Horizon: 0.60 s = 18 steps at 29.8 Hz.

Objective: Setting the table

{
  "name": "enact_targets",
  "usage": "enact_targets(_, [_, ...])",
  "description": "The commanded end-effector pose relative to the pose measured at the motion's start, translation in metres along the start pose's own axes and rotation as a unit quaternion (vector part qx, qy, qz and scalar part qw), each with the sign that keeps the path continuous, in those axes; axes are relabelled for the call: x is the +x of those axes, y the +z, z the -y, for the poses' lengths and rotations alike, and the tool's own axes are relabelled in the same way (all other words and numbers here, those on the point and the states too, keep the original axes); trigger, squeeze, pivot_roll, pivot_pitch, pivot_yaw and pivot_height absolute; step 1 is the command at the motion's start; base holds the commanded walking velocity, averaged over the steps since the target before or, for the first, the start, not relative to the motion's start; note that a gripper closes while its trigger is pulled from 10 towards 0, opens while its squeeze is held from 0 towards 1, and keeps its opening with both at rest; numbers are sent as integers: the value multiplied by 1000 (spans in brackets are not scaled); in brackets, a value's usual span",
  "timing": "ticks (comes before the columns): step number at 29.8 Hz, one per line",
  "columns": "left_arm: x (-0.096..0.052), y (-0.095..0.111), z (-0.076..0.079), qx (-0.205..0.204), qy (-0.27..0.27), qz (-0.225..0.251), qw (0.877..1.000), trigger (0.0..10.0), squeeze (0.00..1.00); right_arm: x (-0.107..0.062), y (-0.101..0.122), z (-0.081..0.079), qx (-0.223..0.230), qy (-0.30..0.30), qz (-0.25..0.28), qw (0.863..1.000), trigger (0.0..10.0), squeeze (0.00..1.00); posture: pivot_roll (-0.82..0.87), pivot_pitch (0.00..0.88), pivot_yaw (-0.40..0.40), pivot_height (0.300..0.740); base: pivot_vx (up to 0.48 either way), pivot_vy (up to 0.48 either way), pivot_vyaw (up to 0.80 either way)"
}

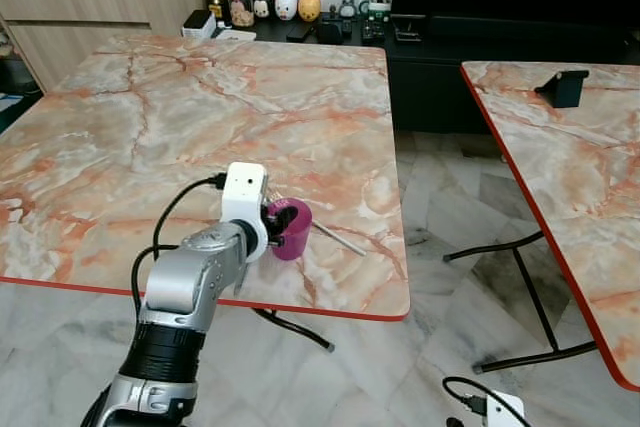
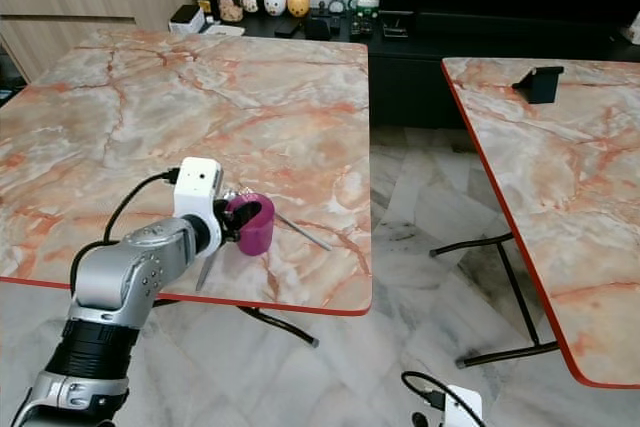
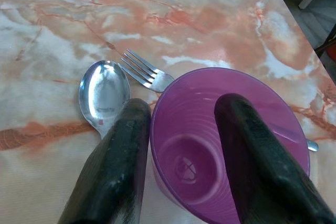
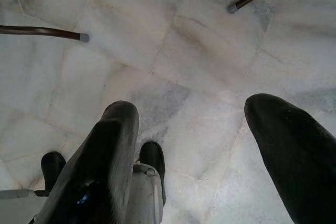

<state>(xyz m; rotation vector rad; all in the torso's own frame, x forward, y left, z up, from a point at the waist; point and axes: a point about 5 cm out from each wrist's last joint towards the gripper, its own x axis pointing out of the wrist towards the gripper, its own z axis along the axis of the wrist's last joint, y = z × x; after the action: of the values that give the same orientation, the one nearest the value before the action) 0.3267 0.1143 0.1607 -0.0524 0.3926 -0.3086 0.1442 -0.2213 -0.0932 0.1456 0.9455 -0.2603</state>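
The purple cup (image 3: 231,140) stands near the table's (image 1: 200,107) near right edge, just beside a spoon (image 3: 103,95) and fork (image 3: 147,72). My left gripper (image 3: 181,145) straddles its rim, one finger inside, one outside, probably to pinch the wall. My right gripper (image 4: 210,150) hangs spread over the floor.

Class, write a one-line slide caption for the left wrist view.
Left gripper straddling the rim of a purple plastic cup beside a silver spoon and fork.
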Motion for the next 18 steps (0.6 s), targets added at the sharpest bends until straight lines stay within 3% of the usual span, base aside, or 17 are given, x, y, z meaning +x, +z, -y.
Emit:
enact_targets(1, [0, 2, 0, 10, 0, -5, 1000, 0, 0, 0, 0, 1, 1, -1, 0, 1000, 10000, 0, 128, 0, -31, 740, 0, 0, 0])
enact_targets(18, [0, 2, -1, 11, 0, -5, 1000, 0, 0, 0, 0, 1, 0, -1, 0, 1000, 10000, 0, 131, 0, -34, 740, 0, 0, 0])
